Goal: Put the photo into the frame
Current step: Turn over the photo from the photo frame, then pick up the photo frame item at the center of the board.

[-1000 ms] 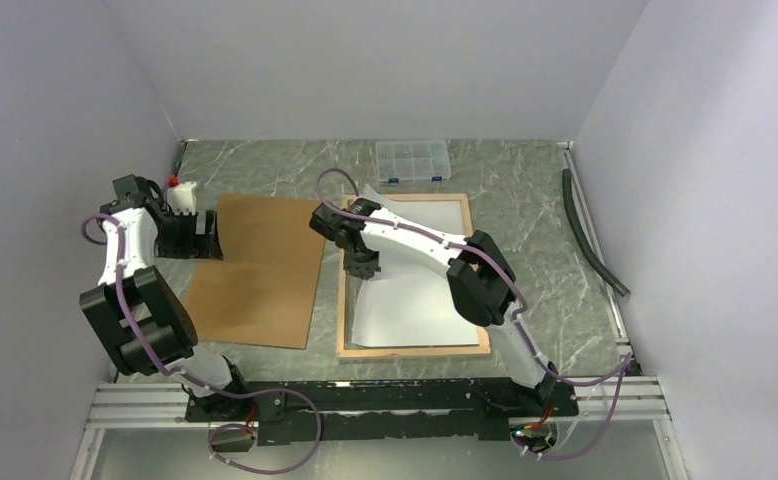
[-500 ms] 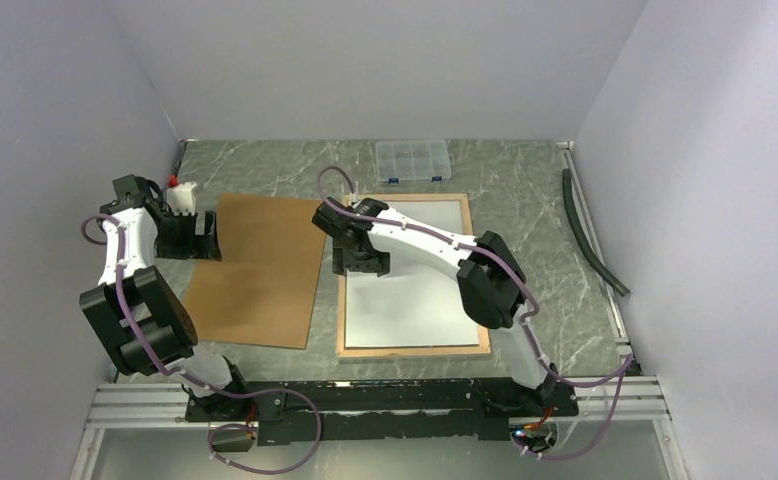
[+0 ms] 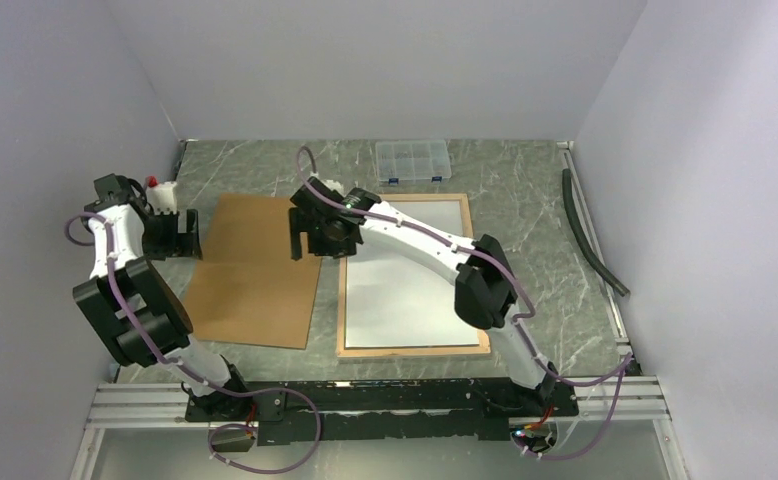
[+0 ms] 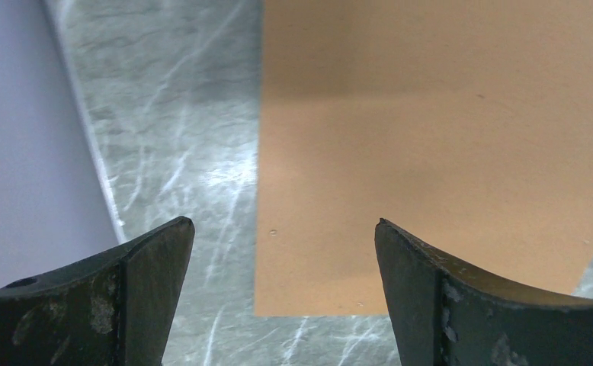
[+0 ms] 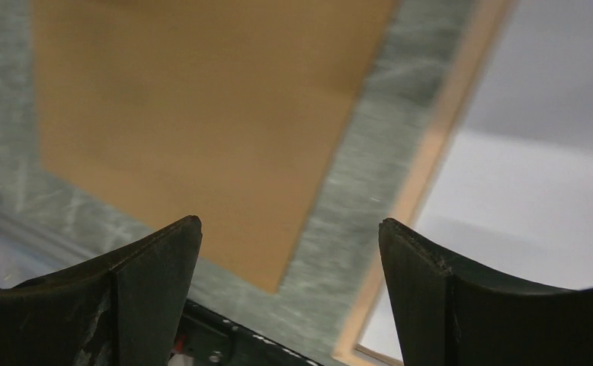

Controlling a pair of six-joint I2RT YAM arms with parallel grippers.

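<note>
The frame [image 3: 342,310] lies back side up right of centre, its light wood border showing. The photo [image 3: 415,290] lies flat inside it, plain white back up. My right gripper [image 3: 305,238] hangs open and empty over the strip of table between the frame's left edge and the brown backing board [image 3: 255,270]. In the right wrist view the open right gripper [image 5: 290,221] looks down on the board [image 5: 194,114], the frame border [image 5: 438,145] and the photo [image 5: 537,175]. My left gripper [image 3: 183,235] is open and empty at the board's left edge [image 4: 431,152].
A clear compartment box [image 3: 413,160] stands at the back, just beyond the frame. A black hose [image 3: 590,235] lies along the right wall. A white object with a red cap [image 3: 162,192] is part of the left gripper. Walls close in on three sides.
The right gripper opened and let go of the photo, which dropped flat into the frame. That gripper then moved left toward the backing board. The left arm shifted slightly left.
</note>
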